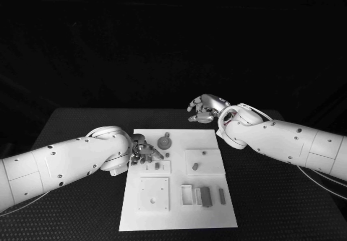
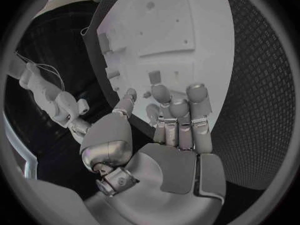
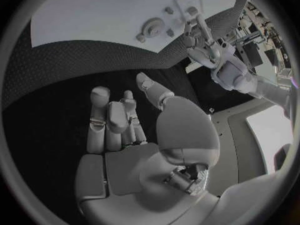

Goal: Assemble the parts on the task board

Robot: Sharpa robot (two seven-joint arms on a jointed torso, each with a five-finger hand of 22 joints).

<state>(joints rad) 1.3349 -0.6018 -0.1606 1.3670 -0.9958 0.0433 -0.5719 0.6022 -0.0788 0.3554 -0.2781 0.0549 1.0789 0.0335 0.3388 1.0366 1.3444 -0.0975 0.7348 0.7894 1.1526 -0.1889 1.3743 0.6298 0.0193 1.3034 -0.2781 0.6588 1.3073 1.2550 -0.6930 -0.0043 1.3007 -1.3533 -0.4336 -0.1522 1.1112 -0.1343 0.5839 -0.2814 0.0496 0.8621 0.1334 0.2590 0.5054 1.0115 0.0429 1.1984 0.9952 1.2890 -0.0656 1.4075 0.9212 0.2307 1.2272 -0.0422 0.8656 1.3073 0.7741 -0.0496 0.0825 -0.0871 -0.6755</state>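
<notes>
Left hand (image 1: pixel 145 152): I see it over the task board's (image 1: pixel 217 211) left edge, fingers loosely apart, holding nothing.
Parts: grey bars (image 1: pixel 206 196) beside near white trays; gear (image 1: pixel 165 143) at far end.
Right hand (image 1: pixel 204 108): fingers curled, empty, beyond board over black table (image 1: pixel 275 211).

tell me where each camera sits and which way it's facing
Head view: on the robot's head, looking down at the task board; both white arms show, the left hand over the board's left edge, the right hand past its far edge.
Left wrist view: behind the left hand, facing the task board; its palm and fingers show, empty.
Right wrist view: behind the right hand, facing the black table; its fingers show, empty.
Shared: both wrist views and the head view show the task board; the right wrist view also catches the left hand.
</notes>
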